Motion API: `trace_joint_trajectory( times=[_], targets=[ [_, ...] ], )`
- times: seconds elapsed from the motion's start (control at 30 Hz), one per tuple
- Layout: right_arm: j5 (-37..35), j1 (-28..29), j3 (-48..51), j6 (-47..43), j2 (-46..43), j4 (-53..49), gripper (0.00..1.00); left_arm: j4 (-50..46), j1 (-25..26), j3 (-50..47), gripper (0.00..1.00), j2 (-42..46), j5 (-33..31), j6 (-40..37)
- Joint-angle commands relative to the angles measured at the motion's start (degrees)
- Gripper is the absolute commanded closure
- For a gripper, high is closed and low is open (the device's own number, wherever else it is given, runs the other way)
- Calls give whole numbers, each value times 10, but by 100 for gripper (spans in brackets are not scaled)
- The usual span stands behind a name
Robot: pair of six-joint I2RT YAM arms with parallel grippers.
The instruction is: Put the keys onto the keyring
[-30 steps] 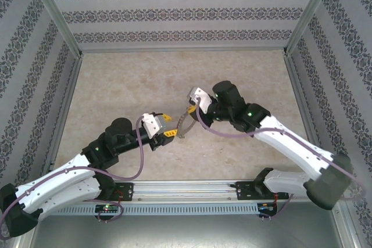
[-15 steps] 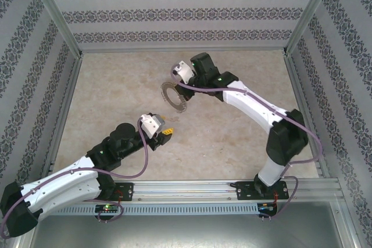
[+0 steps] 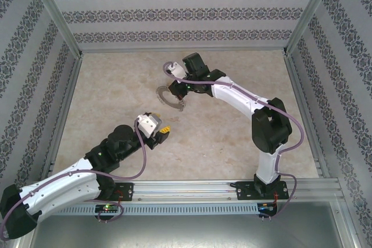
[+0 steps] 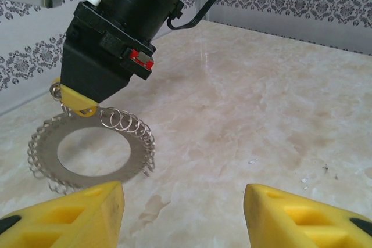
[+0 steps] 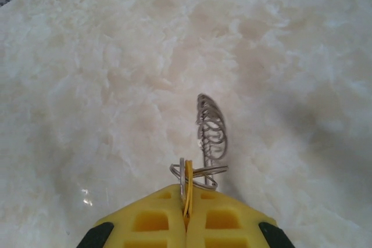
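Observation:
The keyring (image 4: pixel 93 156), a flat grey ring fringed with wire loops, hangs just above the marble table from my right gripper (image 4: pixel 77 100). That gripper (image 5: pixel 186 193) is shut on the ring's wire loops, and a thin yellow-orange key (image 5: pixel 188 177) is pinched beside them between its fingertips. From above, the keyring (image 3: pixel 170 97) hangs at the middle back under the right gripper (image 3: pixel 178 89). My left gripper (image 3: pixel 165 131) sits nearer and to the left of it. Its jaws (image 4: pixel 183 189) stand open with nothing between them, facing the ring from a short way off.
The marble tabletop (image 3: pixel 232 137) is bare around both grippers. Patterned walls with metal posts (image 3: pixel 56 18) enclose the left, back and right sides. The right arm (image 3: pixel 250 105) stretches diagonally across the right half of the table.
The right arm swung toward the back of the table, carrying the keyring away from the left gripper. The left gripper drew back a little and its jaws opened wider.

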State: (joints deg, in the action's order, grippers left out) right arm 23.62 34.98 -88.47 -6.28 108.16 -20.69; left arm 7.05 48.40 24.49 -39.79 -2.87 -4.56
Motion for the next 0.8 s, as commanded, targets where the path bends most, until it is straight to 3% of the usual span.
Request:
trace_joint_trajectory(
  times=[0.0,0.43,0.77],
  targets=[
    [34,-3,42,24,-26,29,100,36,-4,-1,43,-1,-12,-21],
    [47,41,264,98,-128,122,100,23,-5,7,43,13,-20,-26],
    [63,52,380,157,-140,188,100,12,-5,8,43,31,-44,-27]
  ],
)
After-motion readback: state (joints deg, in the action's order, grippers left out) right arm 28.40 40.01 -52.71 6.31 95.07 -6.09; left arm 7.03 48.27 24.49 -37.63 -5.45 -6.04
